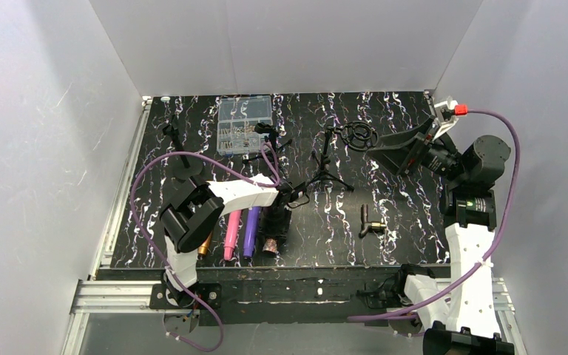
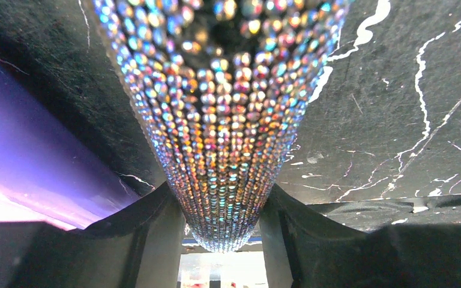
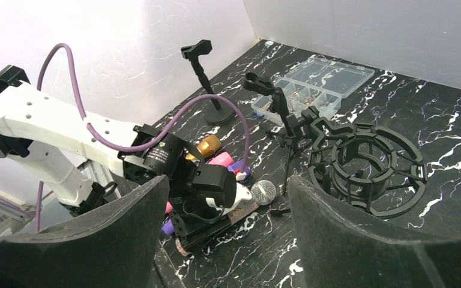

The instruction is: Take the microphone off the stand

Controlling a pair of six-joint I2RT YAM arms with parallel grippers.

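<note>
Now we are squeezing the sparkly, bead-covered microphone (image 2: 228, 120) with our left gripper (image 2: 222, 225), low by the black marbled table (image 2: 396, 90), maybe touching it. Our right gripper (image 3: 228, 198) is hanging wide open. Slippery beads could be sliding loose, bumping the smooth purple microphone (image 2: 30, 150) beside it.

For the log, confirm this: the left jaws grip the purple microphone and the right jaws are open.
Not quite. The left wrist view shows the left jaws gripping the sequined microphone; the purple microphone lies beside it. The right jaws are open.
</note>
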